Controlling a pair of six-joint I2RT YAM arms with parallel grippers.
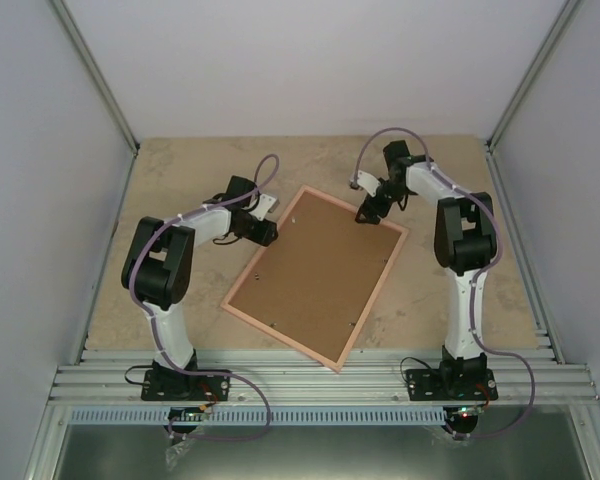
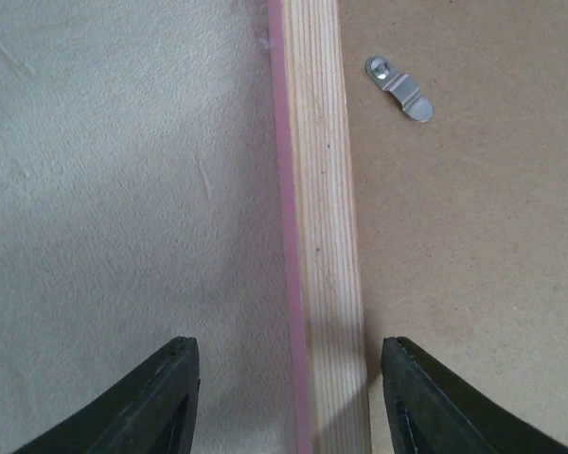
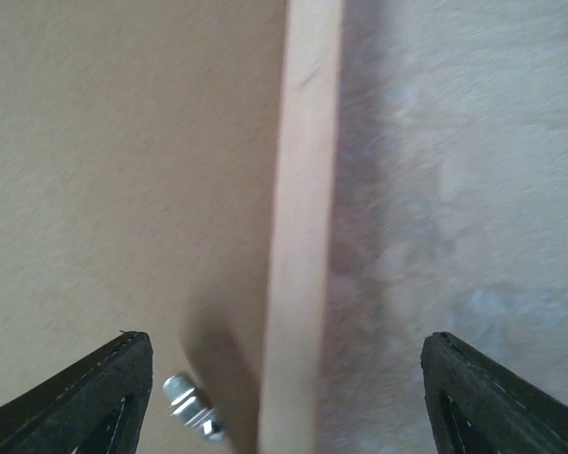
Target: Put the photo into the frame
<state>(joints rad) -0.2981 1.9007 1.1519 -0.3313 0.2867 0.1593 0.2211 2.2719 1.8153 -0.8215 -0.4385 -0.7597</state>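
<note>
The frame lies back-up and slanted on the table, a brown backing board filling it. The photo is not in view. My left gripper is open at the frame's upper-left edge. In the left wrist view the gripper straddles the pale wood rail with its pink side, holding nothing. My right gripper is open at the upper-right edge. In the right wrist view the gripper straddles the pale rail without touching it.
Small metal turn clips sit on the board near the rail. The beige tabletop is walled by grey panels left, right and behind. An aluminium rail runs along the near edge.
</note>
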